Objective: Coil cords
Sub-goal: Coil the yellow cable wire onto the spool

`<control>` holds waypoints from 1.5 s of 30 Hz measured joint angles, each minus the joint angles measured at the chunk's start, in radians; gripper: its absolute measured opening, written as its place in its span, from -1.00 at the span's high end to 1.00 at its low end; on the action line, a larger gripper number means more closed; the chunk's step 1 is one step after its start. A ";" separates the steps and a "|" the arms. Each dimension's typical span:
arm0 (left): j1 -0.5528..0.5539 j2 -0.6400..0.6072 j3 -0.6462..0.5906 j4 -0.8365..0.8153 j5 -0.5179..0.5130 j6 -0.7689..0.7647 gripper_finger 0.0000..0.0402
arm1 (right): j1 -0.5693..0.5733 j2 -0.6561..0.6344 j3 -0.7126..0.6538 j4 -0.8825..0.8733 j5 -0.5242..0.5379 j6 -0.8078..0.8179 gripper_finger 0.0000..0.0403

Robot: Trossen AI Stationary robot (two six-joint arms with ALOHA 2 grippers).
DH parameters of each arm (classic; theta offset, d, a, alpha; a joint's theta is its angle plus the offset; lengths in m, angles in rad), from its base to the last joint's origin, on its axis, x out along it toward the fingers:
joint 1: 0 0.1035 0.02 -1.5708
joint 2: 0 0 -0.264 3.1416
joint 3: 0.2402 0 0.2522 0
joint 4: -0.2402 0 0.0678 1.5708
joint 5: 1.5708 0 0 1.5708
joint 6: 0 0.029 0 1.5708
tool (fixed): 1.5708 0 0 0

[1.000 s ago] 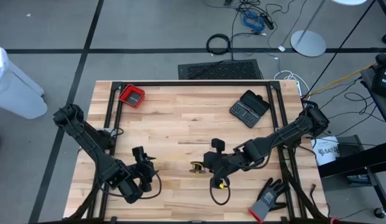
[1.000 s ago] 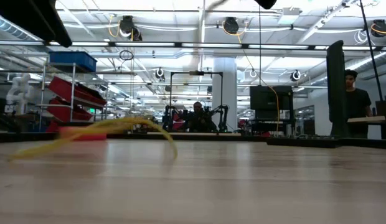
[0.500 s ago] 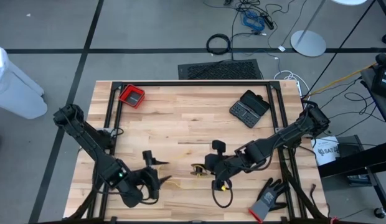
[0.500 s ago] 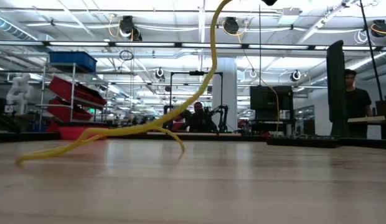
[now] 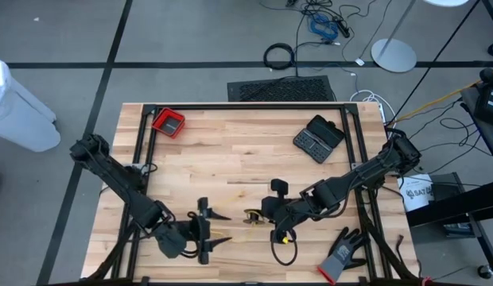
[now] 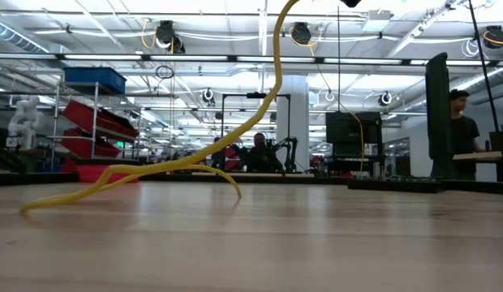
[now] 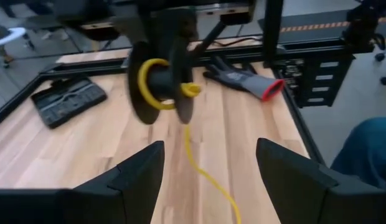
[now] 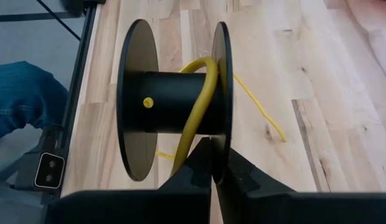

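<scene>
A black spool with a turn of the yellow cord on its hub hangs over the table's middle front, held by my right gripper. From the spool the yellow cord drops to the table, and its loose end trails along the boards toward my left gripper. That gripper stands open near the front edge, left of the spool and pointing at it, with nothing between its fingers. A thin black cable hangs in a loop from my right gripper's wrist. My right gripper pinches the rim of one spool flange between its two shut fingers, which come slanting down from the table's right. The spool is lifted clear of the table with its hub lying level. The yellow cord hangs slack from it.
A grey-black glove lies at the front right, a black tool case at the far right, a red box at the far left. Black frame rails edge the table. A person's blue-clad leg is beside it.
My left gripper has moved toward the table's right along the front edge, risen a little, and tipped up from pointing down to nearly level, staying open. In the low view a stretch of the yellow cord now rises steeply off the table where only a low arc showed before.
</scene>
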 joint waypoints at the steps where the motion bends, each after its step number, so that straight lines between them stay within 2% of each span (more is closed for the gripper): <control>1: 0.003 0.010 0.000 0.018 0.005 0.013 -0.29 | 0.000 0.000 0.000 0.000 0.000 0.000 1.00; 11: 0.038 0.073 0.000 0.154 0.006 0.090 -0.29 | 0.000 0.000 0.000 0.000 0.000 -0.012 1.00; 21: 0.048 0.075 0.000 0.182 0.002 0.088 -0.29 | 0.000 0.000 -0.001 0.005 0.000 -0.015 1.00; 31: 0.059 0.075 0.000 0.184 0.001 0.086 0.03 | 0.000 0.000 -0.001 0.008 0.000 -0.015 1.00; 41: 0.062 0.075 0.000 0.224 0.001 0.085 0.06 | 0.000 0.000 -0.001 0.013 0.000 -0.016 1.00; 45: 0.067 0.075 0.000 0.237 0.054 0.084 0.06 | 0.000 0.000 -0.001 0.013 -0.001 -0.021 1.00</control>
